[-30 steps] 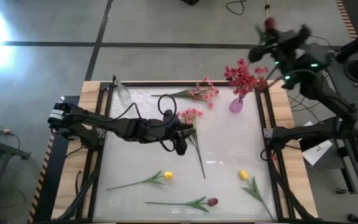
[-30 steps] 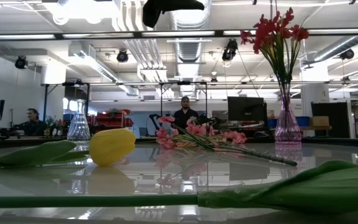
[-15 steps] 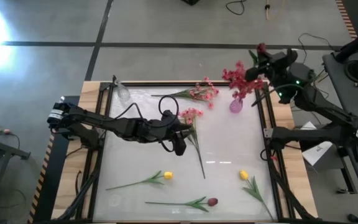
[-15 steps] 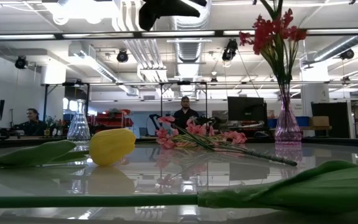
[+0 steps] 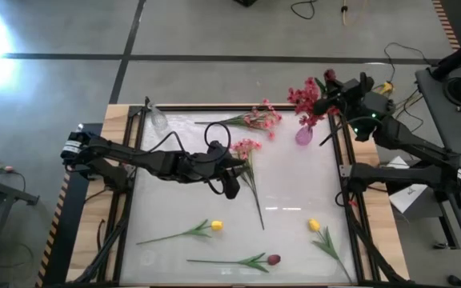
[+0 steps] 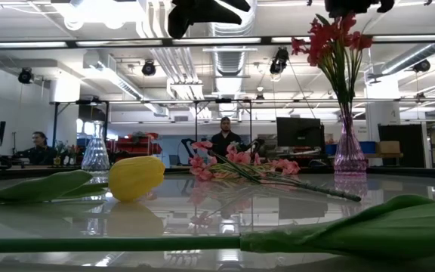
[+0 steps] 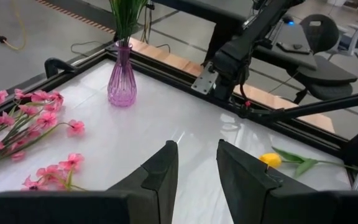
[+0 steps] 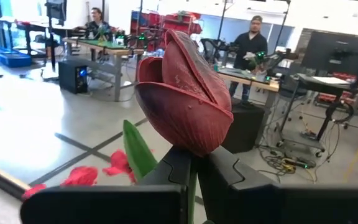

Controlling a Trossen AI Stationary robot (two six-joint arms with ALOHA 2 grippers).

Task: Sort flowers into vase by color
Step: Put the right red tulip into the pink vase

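Right hand point(image 8: 194, 171) grips a maroon bud point(image 8: 182, 102); no writing legible.

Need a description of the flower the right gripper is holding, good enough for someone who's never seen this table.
Find the purple vase of red blossom sprays at the table's far right corner. The right gripper hovers just over that bouquet, shut on a dark red tulip bud with a green leaf. It is the only flower held in the air; the others lie on the table or stand in the vase.

A dark maroon bud point(image 8: 185, 102) with a green leaf point(image 8: 138, 152) fills the frame's middle. Upper right stands a purple vase point(image 5: 304, 134) of red blossoms point(image 5: 306, 100). Pink sprays point(image 5: 258, 118) lie centre-top on the white worktop point(image 5: 286, 184); yellow buds point(image 5: 216, 226) sit lower down.
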